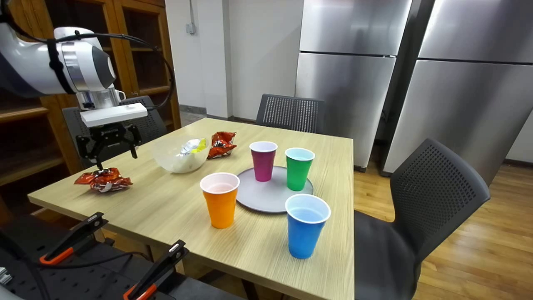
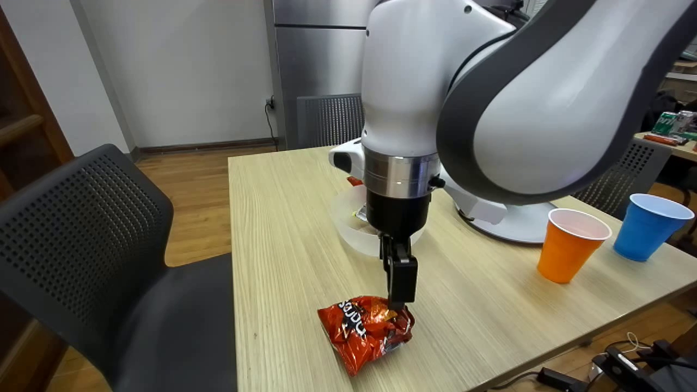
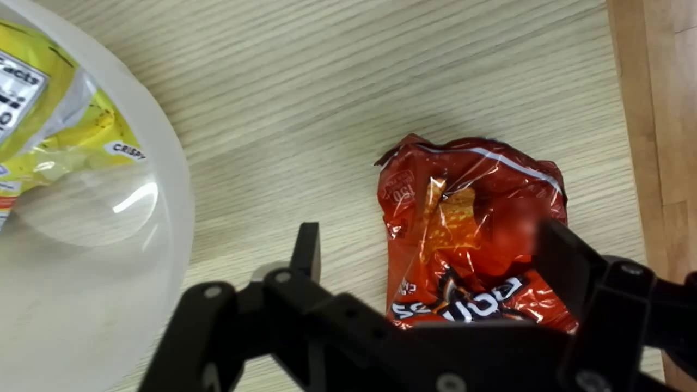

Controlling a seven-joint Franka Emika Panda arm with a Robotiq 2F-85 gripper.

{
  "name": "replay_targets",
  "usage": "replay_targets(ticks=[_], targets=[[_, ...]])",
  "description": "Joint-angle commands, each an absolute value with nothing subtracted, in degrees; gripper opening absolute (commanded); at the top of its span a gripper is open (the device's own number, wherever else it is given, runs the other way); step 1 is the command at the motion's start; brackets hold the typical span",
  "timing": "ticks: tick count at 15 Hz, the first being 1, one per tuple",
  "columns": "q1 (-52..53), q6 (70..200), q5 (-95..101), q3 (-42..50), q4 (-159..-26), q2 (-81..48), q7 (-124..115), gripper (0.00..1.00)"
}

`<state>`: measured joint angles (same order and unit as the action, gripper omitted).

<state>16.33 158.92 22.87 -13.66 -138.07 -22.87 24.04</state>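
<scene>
Behind the pale table [image 1: 166, 208], 2 steel fridges [image 1: 345, 91]. Well apart from the gripper [image 1: 116, 161]: orange cup [image 1: 221, 204], blue cup [image 1: 306, 233] and, on a gray plate [image 1: 260, 196], purple cup [image 1: 263, 164] and green cup [image 1: 296, 173]. Under wide-spread jaws and partly behind 1 finger [image 3: 566, 261] in the wrist view: a red chip packet [image 3: 457, 234] on the table; hard to say whether touching. Near the opposite finger [image 3: 309, 247], a translucent bowl [image 3: 177, 218] holding a yellow packet [image 3: 98, 130].

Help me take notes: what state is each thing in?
Tool: open, holding nothing
Bag at tool: crumpled
Bowl: uncovered, holding yellow packaging
Bag by bowl: crumpled
Purple cup: upright
Green cup: upright
Plate: beneath purple and green cups
Orange cup: upright
Blue cup: upright
Fridges: shut
</scene>
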Motion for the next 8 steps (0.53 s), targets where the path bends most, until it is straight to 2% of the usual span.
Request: replay_targets(ticks=[1, 8], targets=[[12.79, 161.09, 21.49, -16.69, -137.38, -25.43, 29.55, 1.00], [6.99, 160.79, 18.21, -21.49, -134.71, -29.32, 36.62, 1.00]])
